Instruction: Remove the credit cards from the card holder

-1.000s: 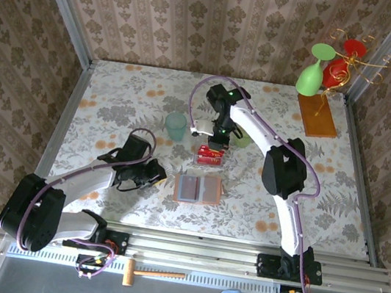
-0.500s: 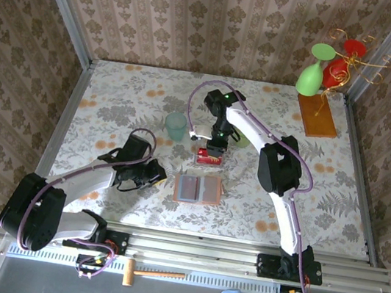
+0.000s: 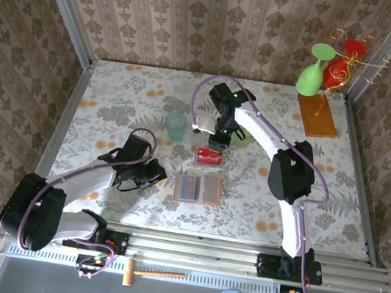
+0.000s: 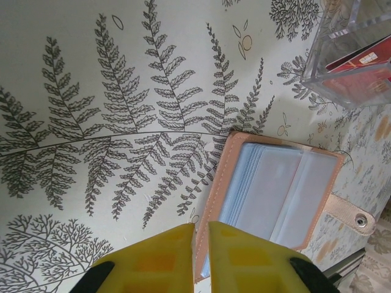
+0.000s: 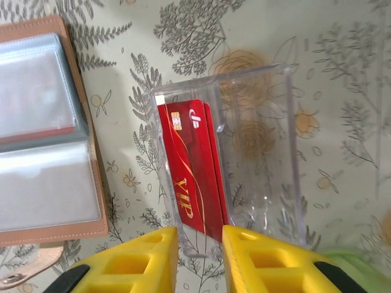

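Right gripper [image 5: 200, 235] has lifted off the clear tray [image 5: 292, 134], jaws slightly parted, empty; credit cards [image 5: 189, 177] are delivered. Left gripper [image 4: 201, 229] is closed, empty. Next: recheck the card holder [image 4: 217, 189], which possibly holds another.

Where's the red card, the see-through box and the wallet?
red card [image 5: 189, 171], right wrist view, middle of its face.
clear box [image 5: 259, 171], right wrist view, its bare floor.
card holder [image 4: 275, 195], left wrist view, pale inner pockets.

Credit cards [image 5: 190, 177] in a clear box [image 5: 264, 152], card holder [image 3: 199, 189] just before it, cup [image 3: 176, 125] behind-left.
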Motion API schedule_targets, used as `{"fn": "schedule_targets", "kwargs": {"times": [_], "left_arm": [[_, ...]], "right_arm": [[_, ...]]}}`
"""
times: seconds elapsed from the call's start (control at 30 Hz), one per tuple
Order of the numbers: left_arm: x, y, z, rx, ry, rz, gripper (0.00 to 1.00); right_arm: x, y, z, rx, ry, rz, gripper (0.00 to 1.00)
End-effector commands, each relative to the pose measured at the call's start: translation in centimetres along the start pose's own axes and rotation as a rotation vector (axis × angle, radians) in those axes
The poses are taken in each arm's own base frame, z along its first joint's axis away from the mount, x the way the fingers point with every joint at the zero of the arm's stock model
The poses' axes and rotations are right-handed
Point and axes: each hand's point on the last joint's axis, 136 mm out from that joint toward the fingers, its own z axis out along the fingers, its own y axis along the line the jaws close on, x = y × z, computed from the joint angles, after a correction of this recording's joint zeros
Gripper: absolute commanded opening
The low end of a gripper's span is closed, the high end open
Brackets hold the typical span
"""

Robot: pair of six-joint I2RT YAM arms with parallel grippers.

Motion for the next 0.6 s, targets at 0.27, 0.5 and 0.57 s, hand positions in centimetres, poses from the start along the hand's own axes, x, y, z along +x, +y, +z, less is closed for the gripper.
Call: {"fn": "schedule_targets", "kwargs": {"times": [0.27, 0.5, 0.57], "left_arm": [[0.1, -1.5, 0.6, 0.039, 0.018, 0.048, 0.14], [0.7, -1.6, 1.3, 0.038, 0.032, 0.064, 0.14], [0.8, -1.8, 1.5, 0.041, 0.037, 0.07, 0.13]], "right_arm": [[-2.5, 2.3, -2.0, 0.095, -0.175, 0.258, 0.25], [-3.6, 5.0, -2.1, 0.065, -0.285, 0.471, 0.25], [-3.8, 6.0, -2.0, 0.044, -0.309, 0.536, 0.26]]}}
